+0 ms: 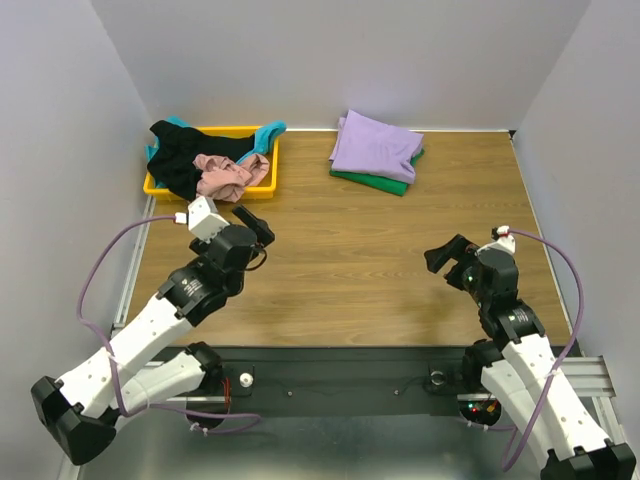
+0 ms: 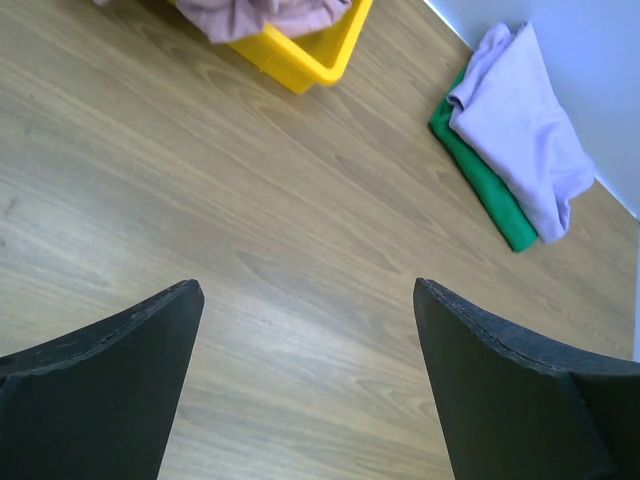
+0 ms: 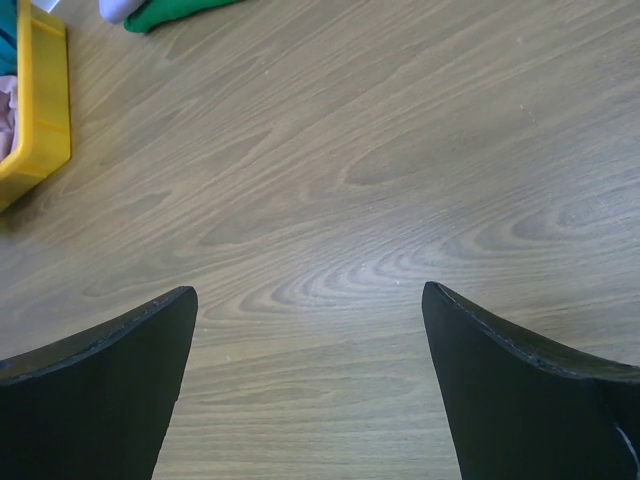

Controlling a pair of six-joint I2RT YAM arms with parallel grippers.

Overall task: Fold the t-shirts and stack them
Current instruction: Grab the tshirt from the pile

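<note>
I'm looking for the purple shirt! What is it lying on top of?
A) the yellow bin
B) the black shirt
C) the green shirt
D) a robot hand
C: the folded lavender t-shirt rests on the green t-shirt near the back wall, apart from the yellow bin.

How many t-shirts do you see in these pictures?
5. The lavender t-shirt lies folded on the green t-shirt, far right. The black t-shirt, pink t-shirt and teal t-shirt lie crumpled in the yellow bin, far left; others may be hidden beneath.
</note>
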